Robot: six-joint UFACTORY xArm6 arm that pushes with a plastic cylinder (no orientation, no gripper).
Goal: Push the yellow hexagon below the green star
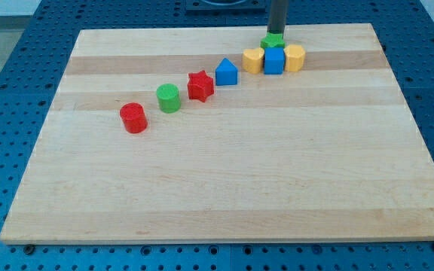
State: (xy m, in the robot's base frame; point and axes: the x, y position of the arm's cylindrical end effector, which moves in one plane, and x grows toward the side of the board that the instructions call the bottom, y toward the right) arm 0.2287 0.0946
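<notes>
While the rod stands at the view's top, right of centre, my tip (pixel 276 35) sits at the far edge of the green star-shaped block (pixel 273 41); it appears to touch that block, though the contact itself is hidden by the block's top. The rod carries no jaws and holds nothing; it can only push.

Findings on the task's things:
- Two yellow blocks are present. The yellow block (pixel 253 60) at the view's left of the cluster is heart-shaped and the yellow block (pixel 295 57) at its right has faceted sides. The right one is the hexagon.
- A blue cube-shaped block (pixel 274 60) stands between them, directly below the green star and touching or just apart from it.
- The place below the green star is therefore occupied by the blue cube, and neither yellow block lies there yet.

Governing relation: both yellow blocks lie toward the view's bottom from my tip, one to each side, with the green star and blue cube between my tip and the board's centre. I judge that my tip must first go round the cluster and approach the chosen yellow block from its outer side, pushing it sideways.

Risk: the four blocks are tightly packed, so a sideways push will likely carry the blue cube along.

Other items on the pale wooden board (pixel 202 188), in a diagonal line toward the view's left: a blue house-shaped block (pixel 227 72), a red star-shaped block (pixel 200 86), a green cylinder (pixel 168 98), a red cylinder (pixel 133 118).
</notes>
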